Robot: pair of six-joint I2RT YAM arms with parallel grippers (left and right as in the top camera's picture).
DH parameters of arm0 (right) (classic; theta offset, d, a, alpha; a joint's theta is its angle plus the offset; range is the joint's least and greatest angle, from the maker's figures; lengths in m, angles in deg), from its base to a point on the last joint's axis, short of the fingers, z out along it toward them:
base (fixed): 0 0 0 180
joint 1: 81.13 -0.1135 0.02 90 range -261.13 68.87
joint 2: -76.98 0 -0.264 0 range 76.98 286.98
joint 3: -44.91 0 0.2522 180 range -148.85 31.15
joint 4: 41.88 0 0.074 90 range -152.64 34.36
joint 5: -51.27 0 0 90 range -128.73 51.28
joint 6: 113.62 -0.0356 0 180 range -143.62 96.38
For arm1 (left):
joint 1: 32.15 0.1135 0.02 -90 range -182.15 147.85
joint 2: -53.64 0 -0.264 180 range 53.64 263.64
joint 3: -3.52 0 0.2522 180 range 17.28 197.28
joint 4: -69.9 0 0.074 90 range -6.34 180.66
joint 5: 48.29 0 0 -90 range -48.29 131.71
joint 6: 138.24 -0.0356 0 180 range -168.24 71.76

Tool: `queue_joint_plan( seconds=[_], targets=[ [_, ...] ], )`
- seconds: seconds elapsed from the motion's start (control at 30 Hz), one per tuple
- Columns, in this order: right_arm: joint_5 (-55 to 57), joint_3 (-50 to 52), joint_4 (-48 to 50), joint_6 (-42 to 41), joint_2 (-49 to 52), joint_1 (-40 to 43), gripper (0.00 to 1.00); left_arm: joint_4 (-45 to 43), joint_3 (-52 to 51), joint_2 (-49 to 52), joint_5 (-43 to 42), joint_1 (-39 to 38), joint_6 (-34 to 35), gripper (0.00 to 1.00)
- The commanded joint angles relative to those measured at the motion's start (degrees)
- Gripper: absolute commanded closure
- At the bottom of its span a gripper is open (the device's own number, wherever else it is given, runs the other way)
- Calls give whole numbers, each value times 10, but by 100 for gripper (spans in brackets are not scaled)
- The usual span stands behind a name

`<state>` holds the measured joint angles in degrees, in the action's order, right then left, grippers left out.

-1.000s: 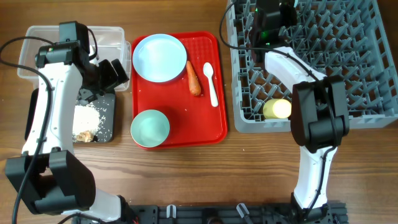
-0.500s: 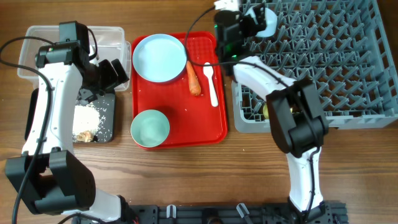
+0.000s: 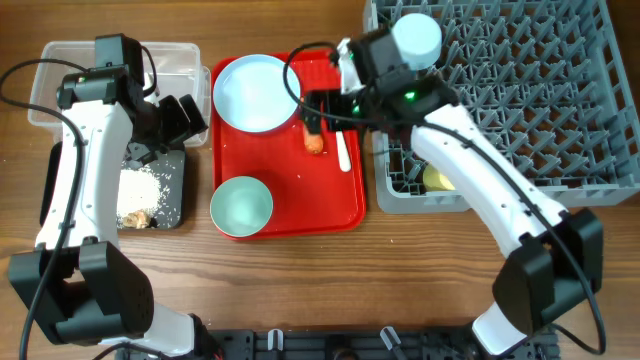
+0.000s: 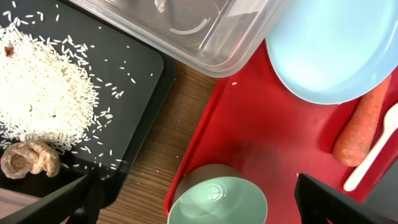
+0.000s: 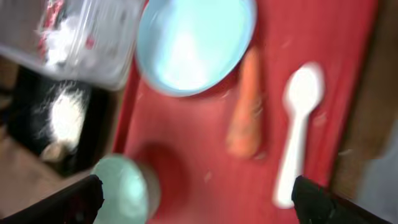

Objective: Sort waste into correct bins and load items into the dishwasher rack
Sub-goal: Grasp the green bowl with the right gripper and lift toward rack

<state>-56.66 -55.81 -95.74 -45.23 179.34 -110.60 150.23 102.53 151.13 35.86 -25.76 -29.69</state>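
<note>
My right gripper (image 3: 318,112) hangs open and empty over the red tray, above the orange carrot (image 3: 315,142) and next to the white spoon (image 3: 343,150). In the blurred right wrist view, the carrot (image 5: 245,118), spoon (image 5: 298,130), light blue plate (image 5: 193,40) and pale green bowl (image 5: 124,186) lie below the open right gripper (image 5: 199,202). My left gripper (image 3: 180,118) is open over the edge between the black tray (image 3: 172,205) and the clear tub (image 3: 60,70). Rice (image 4: 43,93) and a brown bit (image 4: 28,158) lie in the black tray. The yellow cup (image 3: 440,178) sits in the grey rack (image 3: 520,90).
The red tray (image 3: 340,205) lies between the bins and the rack, carrying the plate (image 3: 257,92) and green bowl (image 3: 241,206). A red-and-white wrapper (image 5: 56,18) shows inside the clear tub. Bare wooden table runs along the front.
My right arm has swung left from over the rack to over the red tray. The left arm has not moved.
</note>
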Motion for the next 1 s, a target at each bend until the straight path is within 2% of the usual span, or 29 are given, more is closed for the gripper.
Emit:
queue_joint_plan(
  seconds=[0.0, 0.03, 0.07, 0.1, 0.17, 0.2, 0.27, 0.37, 0.4, 0.47, 0.5, 0.53, 0.63, 0.73, 0.83, 0.9, 0.97],
  targets=[
    [-66, 78, 30, -75, 13, -61, 5, -2, 2, -2, -1, 4, 2, 2],
    [-65, 94, 48, -90, 13, -83, 8, -2, 2, -2, -1, 11, 6, 1],
    [-40, 109, 66, -119, 13, -107, 14, -1, 2, -2, 1, 27, 29, 1],
    [0, 118, 76, -155, 14, -125, 14, -1, 2, -2, 1, 47, 50, 1],
    [34, 124, 110, -163, 25, -157, 17, -1, 2, -2, 0, 87, 77, 2],
    [48, 124, 129, -167, 42, -170, 24, 2, 2, -2, -1, 104, 76, 1],
    [68, 124, 132, -191, 71, -177, 28, 10, 2, -2, -1, 116, 76, 0],
    [37, 124, 141, -191, 129, -177, 37, 14, 2, -2, -1, 118, 74, 0],
    [35, 124, 142, -190, 137, -177, 44, 14, 2, -2, -1, 118, 74, 0],
    [35, 123, 141, -189, 140, -177, 76, 15, 2, -2, -1, 118, 74, 0],
    [33, 123, 141, -189, 140, -174, 88, 16, 2, -2, -1, 118, 74, 0],
    [33, 123, 139, -189, 140, -170, 96, 18, 2, -2, -1, 118, 74, 0],
    [28, 120, 127, -170, 122, -150, 96, 19, 2, -2, -1, 118, 74, 0],
    [30, 105, 74, -110, 43, -114, 96, 19, 2, -2, -1, 118, 74, 0],
    [191, 90, 7, -85, -76, -66, 96, 19, 2, -2, -1, 118, 74, 0],
    [435, 90, -14, -94, -158, -31, 96, 21, 2, -2, -1, 118, 74, 0],
    [675, 90, -13, -94, -179, -12, 96, 21, 2, -2, -1, 118, 74, 0]
  ],
)
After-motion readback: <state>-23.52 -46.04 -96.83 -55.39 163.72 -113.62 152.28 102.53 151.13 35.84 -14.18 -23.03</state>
